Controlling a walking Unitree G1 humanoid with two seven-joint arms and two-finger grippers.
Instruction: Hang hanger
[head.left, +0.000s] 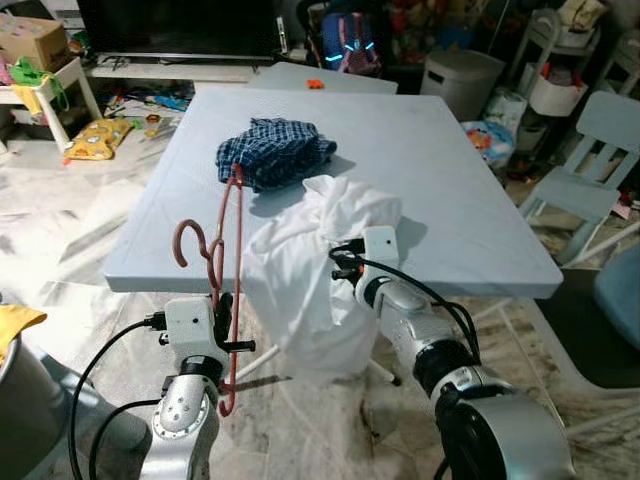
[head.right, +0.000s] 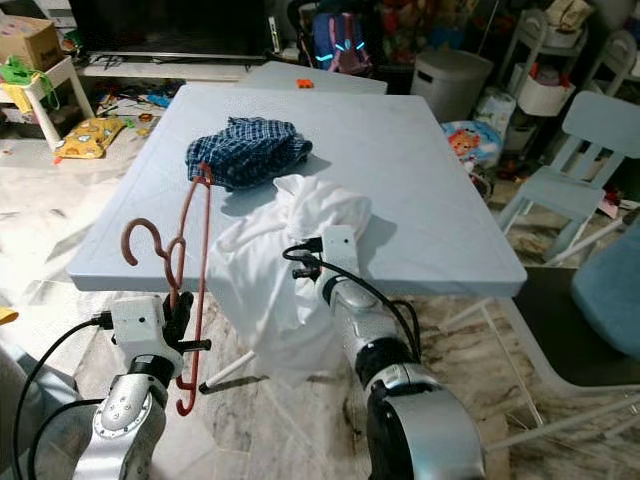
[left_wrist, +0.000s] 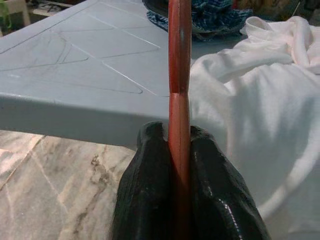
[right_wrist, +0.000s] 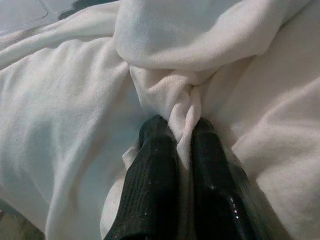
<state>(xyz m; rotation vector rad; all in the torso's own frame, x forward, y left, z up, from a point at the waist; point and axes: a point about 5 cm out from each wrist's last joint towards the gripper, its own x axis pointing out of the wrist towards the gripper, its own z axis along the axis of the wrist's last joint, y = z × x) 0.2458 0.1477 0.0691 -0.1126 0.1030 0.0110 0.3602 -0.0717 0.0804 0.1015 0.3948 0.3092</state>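
pale blue table (head.left: 440, 200) in a cluttered room: left gripper (left_wrist: 179, 150) clamps the red hanger (head.left: 232, 260) upright at its near edge, while right gripper (right_wrist: 182, 135) pinches the white shirt (head.left: 300, 270), likely readying it for threading.

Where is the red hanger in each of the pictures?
Left eye view: the red hanger stands low on the left, clamped by the left end effector.
Right eye view: low on the left too, before the table's near edge.
Left wrist view: a red bar running up the middle between the black fingers.
Right wrist view: not in it.
Shared landmark: the white garment draped over the table edge.
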